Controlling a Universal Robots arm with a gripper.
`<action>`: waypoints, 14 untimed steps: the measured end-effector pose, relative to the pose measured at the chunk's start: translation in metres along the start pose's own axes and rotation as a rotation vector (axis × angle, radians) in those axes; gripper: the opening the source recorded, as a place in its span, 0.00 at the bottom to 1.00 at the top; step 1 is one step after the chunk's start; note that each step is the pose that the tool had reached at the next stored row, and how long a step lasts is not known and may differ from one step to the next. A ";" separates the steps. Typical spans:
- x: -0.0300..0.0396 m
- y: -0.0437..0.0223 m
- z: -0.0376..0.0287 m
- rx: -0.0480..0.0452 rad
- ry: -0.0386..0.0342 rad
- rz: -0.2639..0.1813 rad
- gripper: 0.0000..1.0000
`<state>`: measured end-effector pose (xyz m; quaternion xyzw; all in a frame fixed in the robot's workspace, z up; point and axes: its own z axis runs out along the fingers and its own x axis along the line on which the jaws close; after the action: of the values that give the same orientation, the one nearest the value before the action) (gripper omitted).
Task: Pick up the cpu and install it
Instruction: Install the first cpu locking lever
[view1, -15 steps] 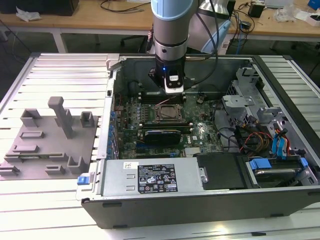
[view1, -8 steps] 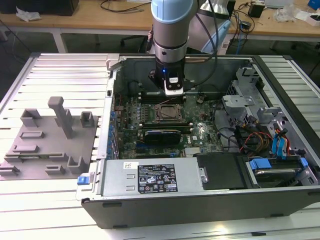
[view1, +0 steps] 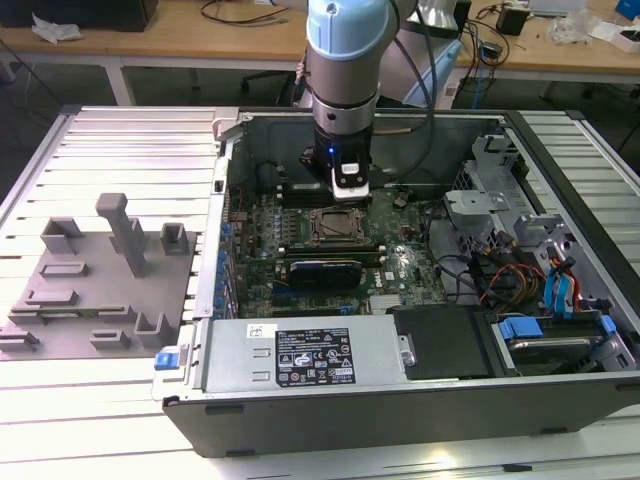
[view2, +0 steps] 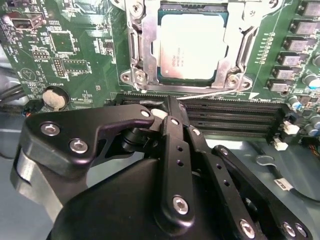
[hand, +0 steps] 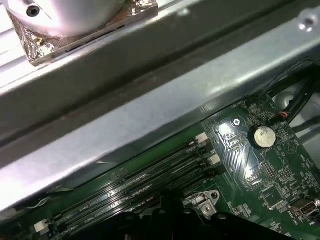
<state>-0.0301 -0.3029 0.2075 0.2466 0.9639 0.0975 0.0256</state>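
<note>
your cpu (view2: 192, 47) is sitting square in the socket (view2: 141, 50) on the motherboard (view2: 60, 50), silvery top up, flat inside the metal frame, in the second wrist view. your gripper (view2: 167, 112) hangs just off the socket's edge, over the memory slots (view2: 235, 117), and the cpu lies straight ahead of its tips, near but apart. the fingers (view2: 172, 150) look drawn together with nothing between them, so you're closed and empty-handed by my read. the cpu is square, so no long axis to line up on; what matters is that it lies level in the frame, and it seems to.

in the exterior view the gripper (view1: 349, 185) stands upright inside the open computer case (view1: 400, 400), just behind the socket (view1: 338, 226) toward the far wall. on the near side of the socket sits a long black card (view1: 322, 271), and the power supply (view1: 310, 355) lies along the case's front edge. a coin battery (hand: 263, 136) sits nearby on the board in the first wrist view. out on the exterior view's left, the grey parts holder (view1: 100, 290) rests on the counter (view1: 90, 400), well apart from you.

the socket frame's raised edges and the slots crowd close around the gripper; that's your tight spot.
</note>
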 end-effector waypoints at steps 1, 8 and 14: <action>0.0000 -0.0002 0.0008 0.0014 -0.0008 0.000 0.11; -0.0015 -0.0004 0.0065 0.0258 -0.0139 0.000 0.11; -0.0060 0.0017 0.0089 0.0274 -0.0156 0.002 0.11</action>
<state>-0.0231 -0.3028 0.1992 0.2485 0.9647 0.0824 0.0296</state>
